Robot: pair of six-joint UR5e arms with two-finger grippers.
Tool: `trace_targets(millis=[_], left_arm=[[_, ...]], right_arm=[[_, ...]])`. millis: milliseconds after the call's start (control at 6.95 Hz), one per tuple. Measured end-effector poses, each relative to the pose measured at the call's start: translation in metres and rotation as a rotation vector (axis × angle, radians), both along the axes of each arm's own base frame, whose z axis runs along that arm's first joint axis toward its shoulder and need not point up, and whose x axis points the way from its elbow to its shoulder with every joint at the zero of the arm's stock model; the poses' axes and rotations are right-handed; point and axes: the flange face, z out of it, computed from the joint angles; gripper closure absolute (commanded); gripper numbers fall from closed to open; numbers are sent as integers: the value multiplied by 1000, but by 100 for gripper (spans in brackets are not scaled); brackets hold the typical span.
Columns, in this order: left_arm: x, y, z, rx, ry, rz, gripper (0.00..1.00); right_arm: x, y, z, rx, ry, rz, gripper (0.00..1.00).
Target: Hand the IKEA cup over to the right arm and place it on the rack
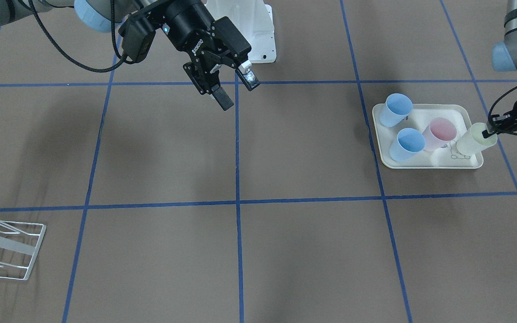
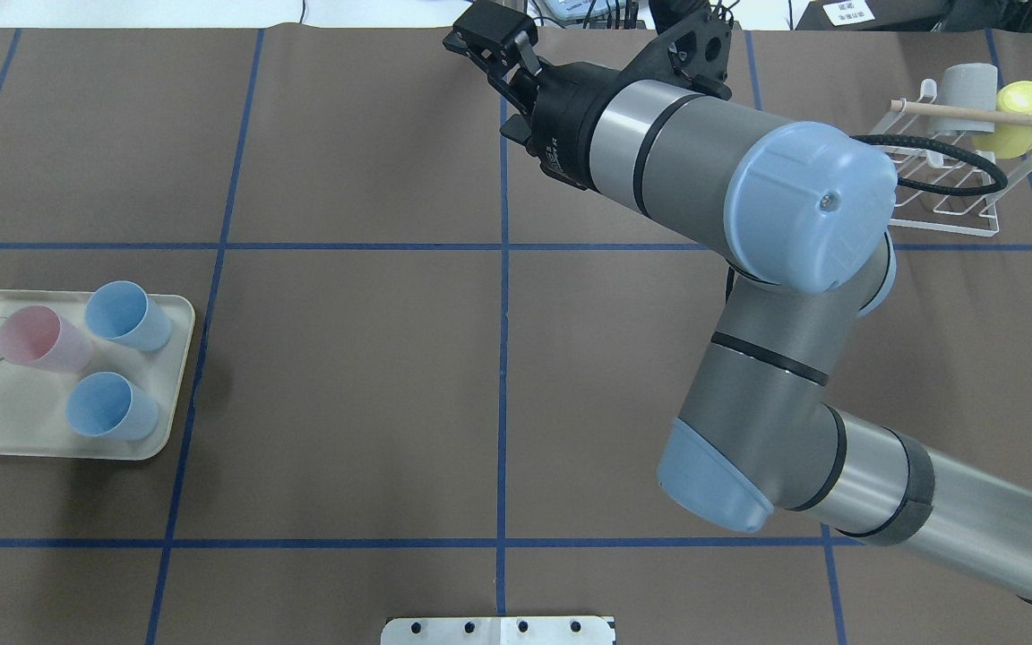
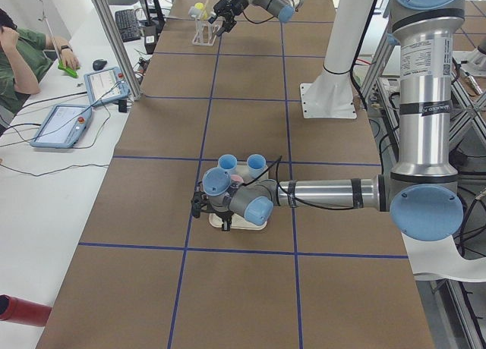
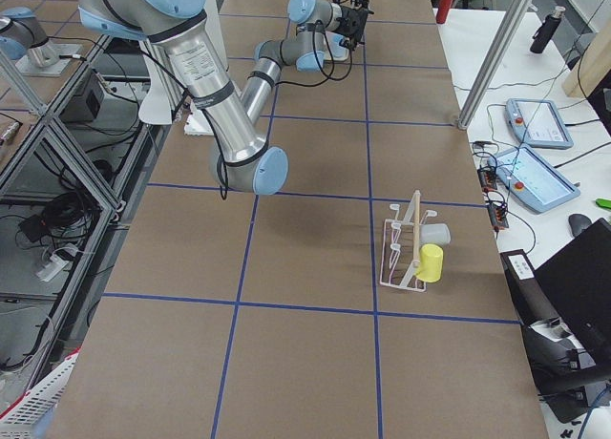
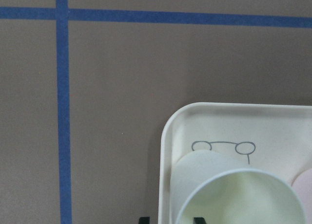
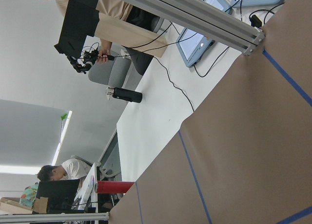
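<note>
IKEA cup (image 1: 476,140) at tray (image 1: 438,112), brown blue-gridded table (image 1: 285,148)

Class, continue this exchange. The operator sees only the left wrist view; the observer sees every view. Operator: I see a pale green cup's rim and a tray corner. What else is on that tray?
Observer: Three more: a blue cup, a second blue cup and a pink cup.
Operator: Is the rack empty?
Observer: No, a yellow cup and a grey cup sit on it.
Operator: Where is the right gripper?
Observer: It hangs raised above the table, away from the tray and rack, jaws open and empty.
</note>
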Motion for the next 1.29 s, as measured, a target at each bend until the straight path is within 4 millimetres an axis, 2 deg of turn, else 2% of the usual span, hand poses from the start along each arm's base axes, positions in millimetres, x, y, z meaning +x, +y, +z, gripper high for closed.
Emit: trace_targets(millis=[144, 288, 575, 719, 863, 1007, 1295], left_arm=[[-3, 0, -8, -25, 7, -34, 100], [-18, -2, -15, -36, 10, -78, 100], [-84, -11, -35, -61, 1, -221, 100], [-106, -14, -47, -72, -4, -271, 100], [-117, -23, -63, -86, 0, -321, 100], [-119, -42, -93, -107, 19, -396, 100], [-104, -71, -169, -126, 110, -533, 100]], right_arm=[[0, 0, 0, -1, 0, -1, 0], [0, 1, 0, -1, -1, 1, 0], [-1, 1, 1, -1, -2, 5, 0], [-1, 2, 0, 0, -3, 3, 0], [-2, 5, -1, 0, -18, -2, 0], [-4, 7, -1, -1, -61, -8, 0], [-9, 5, 3, -2, -142, -16, 0]])
